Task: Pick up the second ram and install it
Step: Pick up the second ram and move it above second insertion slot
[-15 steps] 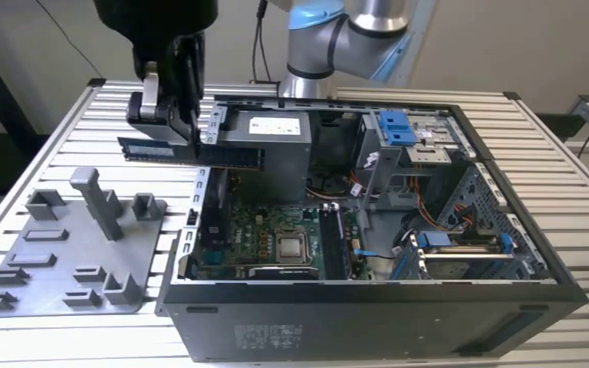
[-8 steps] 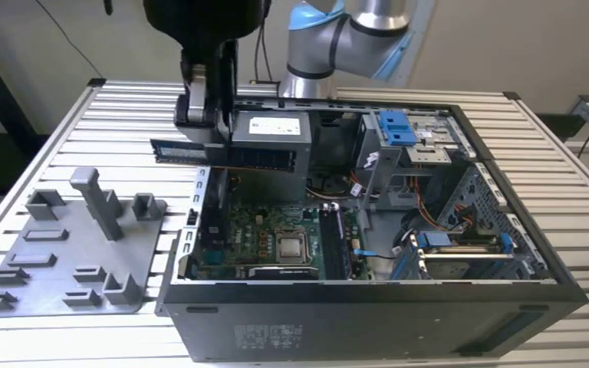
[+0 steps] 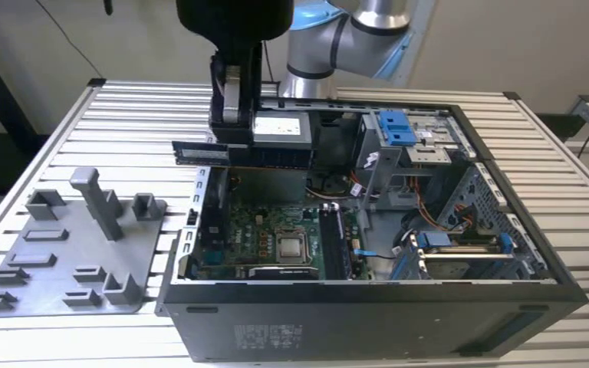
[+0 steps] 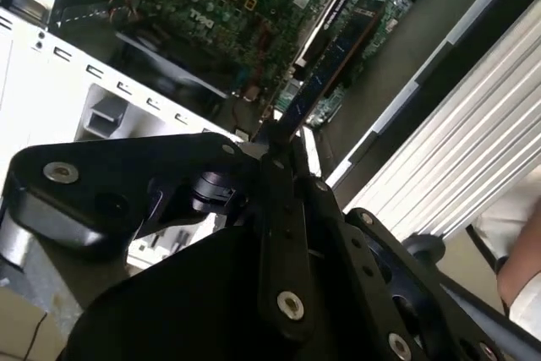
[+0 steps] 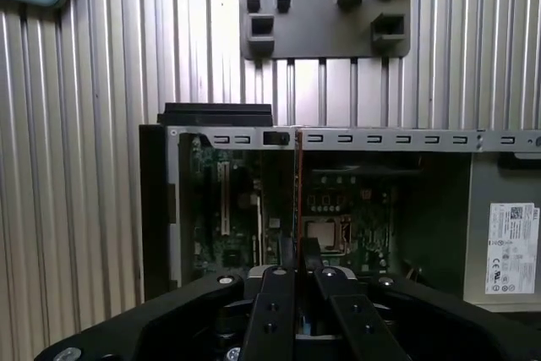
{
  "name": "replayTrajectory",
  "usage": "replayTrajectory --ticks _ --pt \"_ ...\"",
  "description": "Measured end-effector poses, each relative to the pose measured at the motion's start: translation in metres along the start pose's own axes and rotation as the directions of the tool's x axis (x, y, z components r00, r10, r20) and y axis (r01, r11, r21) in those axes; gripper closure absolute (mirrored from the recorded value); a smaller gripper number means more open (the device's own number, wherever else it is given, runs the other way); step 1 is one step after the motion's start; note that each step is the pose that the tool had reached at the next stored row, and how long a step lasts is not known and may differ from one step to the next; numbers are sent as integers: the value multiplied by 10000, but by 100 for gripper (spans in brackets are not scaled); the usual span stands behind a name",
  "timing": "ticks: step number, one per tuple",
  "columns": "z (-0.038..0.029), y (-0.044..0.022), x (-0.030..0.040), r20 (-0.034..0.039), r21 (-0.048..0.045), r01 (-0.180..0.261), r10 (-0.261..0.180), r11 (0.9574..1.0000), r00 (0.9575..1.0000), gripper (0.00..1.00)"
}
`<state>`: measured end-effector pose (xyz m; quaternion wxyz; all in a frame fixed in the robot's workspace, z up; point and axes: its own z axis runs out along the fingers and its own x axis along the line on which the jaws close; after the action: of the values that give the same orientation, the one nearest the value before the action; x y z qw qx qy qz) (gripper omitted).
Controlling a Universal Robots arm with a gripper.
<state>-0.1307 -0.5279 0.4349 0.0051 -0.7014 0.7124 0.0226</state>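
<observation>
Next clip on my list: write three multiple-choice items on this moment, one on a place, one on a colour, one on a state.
1. Where does the grey holder plate lie?
A. On the floor
B. On the table, at the exterior view's left of the computer case
C. Inside the case

2. What colour are the plastic brackets on the drive cage?
A. Red
B. Yellow
C. Blue

3. What is the gripper doing?
A. It is shut on the second ram, holding it in the air
B. It is open above the processor
C. It is shut on a holder block

Answers: 1 B, the plate rests on the slats beside the case. 2 C, both brackets are bright blue. 3 A, the stick juts out roughly level from the closed fingers at the case's edge.
</observation>
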Motion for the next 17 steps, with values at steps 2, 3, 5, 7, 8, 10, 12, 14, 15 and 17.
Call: replayTrajectory --ticks 2,3,5,7,8,10,12,14,15,17 --pt "1 -22 0 -3 -6 156 -156 9999 9999 86" --pt "2 -28 1 -4 -7 210 -210 9998 9998 86" --pt "4 -36 0 -6 -6 284 -284 9996 9996 86" --pt "7 -42 0 -8 16 328 -328 9995 9995 86" --pt "10 -46 0 -9 31 351 -351 9994 9994 86" --pt "14 -52 0 -11 73 391 -391 9992 9992 86" --pt "18 -58 0 -16 125 426 -425 9990 9991 86" --pt "21 -69 0 -33 142 430 -429 9990 9991 86" --pt "20 -83 0 -41 140 430 -429 9990 9991 86" --pt "20 -119 0 -45 142 428 -427 9990 9991 86"
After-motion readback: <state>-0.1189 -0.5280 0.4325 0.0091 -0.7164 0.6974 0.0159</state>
